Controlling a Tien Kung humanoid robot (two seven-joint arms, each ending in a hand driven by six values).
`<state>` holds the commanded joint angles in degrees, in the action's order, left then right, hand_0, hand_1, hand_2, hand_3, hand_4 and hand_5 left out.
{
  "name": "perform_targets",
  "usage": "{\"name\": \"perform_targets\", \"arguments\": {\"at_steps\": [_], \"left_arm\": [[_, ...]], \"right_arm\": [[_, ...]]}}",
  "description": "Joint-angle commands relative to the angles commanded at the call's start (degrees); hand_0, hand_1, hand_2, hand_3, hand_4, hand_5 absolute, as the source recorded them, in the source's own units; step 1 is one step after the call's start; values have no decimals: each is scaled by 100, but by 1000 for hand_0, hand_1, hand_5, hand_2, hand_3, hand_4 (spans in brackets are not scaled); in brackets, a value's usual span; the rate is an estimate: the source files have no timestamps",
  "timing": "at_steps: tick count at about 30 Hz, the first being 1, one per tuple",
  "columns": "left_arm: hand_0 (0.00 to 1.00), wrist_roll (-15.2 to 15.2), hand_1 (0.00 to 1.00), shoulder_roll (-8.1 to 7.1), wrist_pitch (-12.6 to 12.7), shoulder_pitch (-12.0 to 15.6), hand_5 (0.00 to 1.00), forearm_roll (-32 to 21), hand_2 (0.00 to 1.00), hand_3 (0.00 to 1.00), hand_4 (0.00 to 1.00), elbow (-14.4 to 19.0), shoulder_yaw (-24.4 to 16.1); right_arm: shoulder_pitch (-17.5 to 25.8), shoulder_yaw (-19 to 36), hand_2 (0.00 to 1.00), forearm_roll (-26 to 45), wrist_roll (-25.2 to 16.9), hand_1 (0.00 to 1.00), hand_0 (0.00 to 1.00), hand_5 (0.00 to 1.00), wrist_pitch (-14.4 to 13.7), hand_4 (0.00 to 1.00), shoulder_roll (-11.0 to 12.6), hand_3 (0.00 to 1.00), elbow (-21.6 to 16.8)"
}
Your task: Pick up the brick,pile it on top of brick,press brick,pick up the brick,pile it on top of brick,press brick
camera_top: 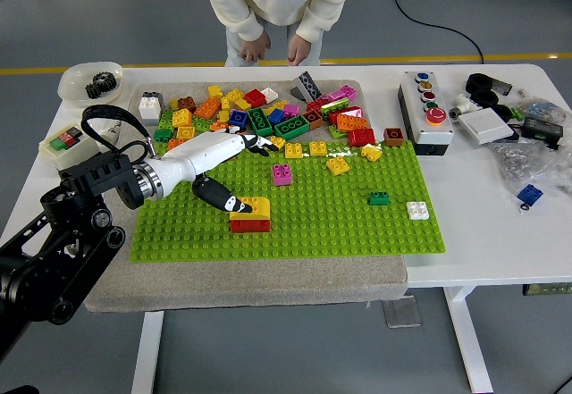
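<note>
Yellow brick stacked on red brick, studs aligned.

Left hand at the stacked bricks on the green baseplate

The left hand reaches over the green baseplate, thumb touching a yellow brick stacked on a red brick; loose bricks crowd the mat's far edge.

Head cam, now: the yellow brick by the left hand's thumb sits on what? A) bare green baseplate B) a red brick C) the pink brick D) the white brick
B: the yellow brick is stacked on a red brick on the green baseplate, with the left hand reaching over it and its thumb at the stack's left edge; the pink brick and white brick stand apart on their own.
</note>
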<state>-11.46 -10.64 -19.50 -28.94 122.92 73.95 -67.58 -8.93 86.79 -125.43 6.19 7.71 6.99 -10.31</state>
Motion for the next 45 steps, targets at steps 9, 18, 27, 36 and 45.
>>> {"name": "perform_targets", "arguments": {"at_steps": [9, 18, 27, 36, 45], "left_arm": [[998, 23, 800, -56, 56, 100, 342, -170, 790, 728, 998, 181, -151], [998, 21, 779, -163, 321, 209, 488, -367, 759, 582, 998, 258, -206], [998, -221, 741, -308, 1089, 377, 547, -616, 685, 557, 998, 287, -268], [998, -334, 740, -442, 1259, 508, 615, -671, 668, 549, 998, 304, -240], [998, -544, 739, -569, 1502, 753, 672, -831, 666, 543, 998, 402, -125]], "right_arm": [[-2, 39, 713, -11, 9, 648, 741, 350, -7, 805, 8, 581, 0], [-6, 66, 711, -18, 9, 647, 741, 350, -14, 805, 12, 580, 0], [0, 92, 712, -26, 12, 647, 741, 352, -18, 806, 14, 582, 0], [-6, 96, 712, -31, 8, 647, 741, 352, -20, 807, 19, 582, 0], [5, 81, 712, -62, 7, 647, 741, 353, -14, 807, 17, 582, 0]]}}
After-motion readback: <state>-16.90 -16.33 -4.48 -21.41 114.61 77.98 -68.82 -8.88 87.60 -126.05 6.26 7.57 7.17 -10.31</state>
